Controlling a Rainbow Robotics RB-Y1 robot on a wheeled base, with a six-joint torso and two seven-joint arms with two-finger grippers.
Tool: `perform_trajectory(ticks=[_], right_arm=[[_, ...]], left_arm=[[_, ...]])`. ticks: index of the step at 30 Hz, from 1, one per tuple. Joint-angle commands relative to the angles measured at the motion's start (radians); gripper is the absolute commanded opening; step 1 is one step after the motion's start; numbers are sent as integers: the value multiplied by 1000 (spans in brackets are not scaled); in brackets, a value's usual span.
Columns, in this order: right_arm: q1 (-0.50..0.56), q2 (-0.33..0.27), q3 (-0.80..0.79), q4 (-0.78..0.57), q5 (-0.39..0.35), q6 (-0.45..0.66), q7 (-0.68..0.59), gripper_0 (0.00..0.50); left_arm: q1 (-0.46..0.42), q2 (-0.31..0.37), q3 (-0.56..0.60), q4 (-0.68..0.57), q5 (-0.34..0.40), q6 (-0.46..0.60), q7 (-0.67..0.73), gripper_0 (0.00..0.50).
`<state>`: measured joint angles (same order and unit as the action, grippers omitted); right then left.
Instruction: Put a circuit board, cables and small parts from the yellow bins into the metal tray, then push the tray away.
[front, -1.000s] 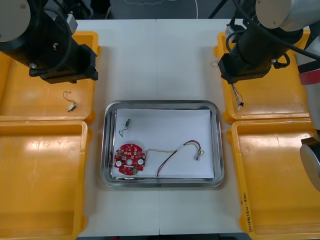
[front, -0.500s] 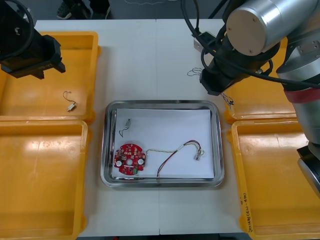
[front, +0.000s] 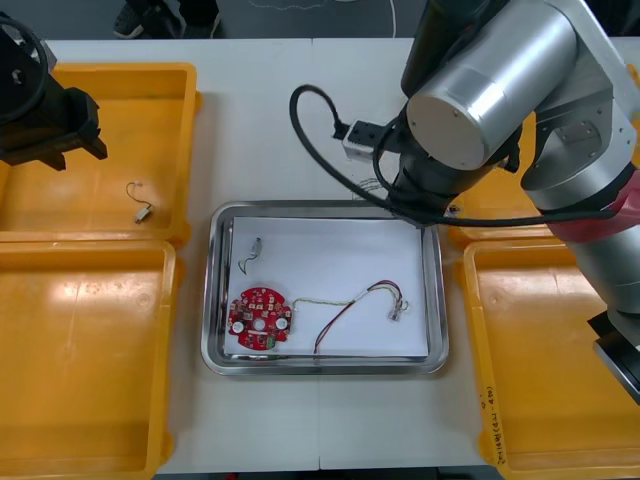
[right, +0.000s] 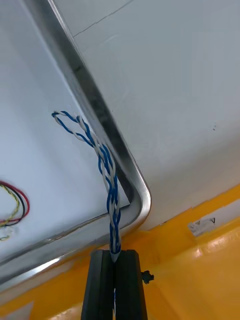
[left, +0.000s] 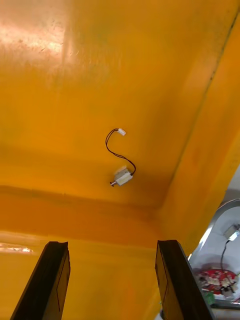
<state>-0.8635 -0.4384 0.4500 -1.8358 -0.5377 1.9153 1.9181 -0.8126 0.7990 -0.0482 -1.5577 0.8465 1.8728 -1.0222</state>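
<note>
Swung inward from the far right yellow bin (front: 500, 215) to the far right corner of the metal tray (front: 215, 290) within approx. 1 s (right arm (front: 470, 110)); drew back toward the table's left edge over the far left yellow bin (front: 60, 190) (left arm).

Right gripper (right: 114, 252): clamped on one end of the twisted blue and white cable (right: 105, 165), fingers almost together w/ the strand pinched betw. them. Hung the cable's looped free end just inside the tray rim, over the white liner; contact w/ liner could not be told.

Left gripper (left: 112, 243): fingers apart, nothing held, poised above a small metal part (left: 122, 176) w/ black lead on the bin floor.

Already in tray: round red circuit board (front: 259, 318), red and yellow cable (front: 350, 305), one small part (front: 255, 246).

Judged as the delivery phase for the cable, not yet released. Prob. called for a shift further inward before opening, since the strand lay close to the rim and could drape over it. Tray push still outstanding.
</note>
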Motion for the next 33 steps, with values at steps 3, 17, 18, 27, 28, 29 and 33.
perform_trajectory(ticks=[3, 17, 18, 27, 28, 29, 33], right_arm=[[3, 9, 64, -22, 21, -21, 137, 0], [3, 35, 180, 38, -8, -144, 153, 0], [3, 37, 188, 47, -15, -156, 153, 0], [3, 53, 253, 121, -22, -219, 144, 0], [3, 55, 256, 124, -22, -219, 144, 0], [3, 55, 260, 132, -22, -223, 144, 0], [3, 55, 286, 158, -21, -260, 142, 0]], left_arm=[[3, 43, -35, 28, -18, -61, -101, 500], [3, -41, -65, 96, -81, -101, -242, 500], [3, -50, -64, 100, -84, -112, -246, 500], [3, -101, -65, 176, -98, -167, -282, 500], [3, -104, -65, 180, -99, -169, -283, 500], [3, -112, -65, 186, -103, -172, -288, 500], [3, -124, -87, 202, -106, -182, -297, 500]])
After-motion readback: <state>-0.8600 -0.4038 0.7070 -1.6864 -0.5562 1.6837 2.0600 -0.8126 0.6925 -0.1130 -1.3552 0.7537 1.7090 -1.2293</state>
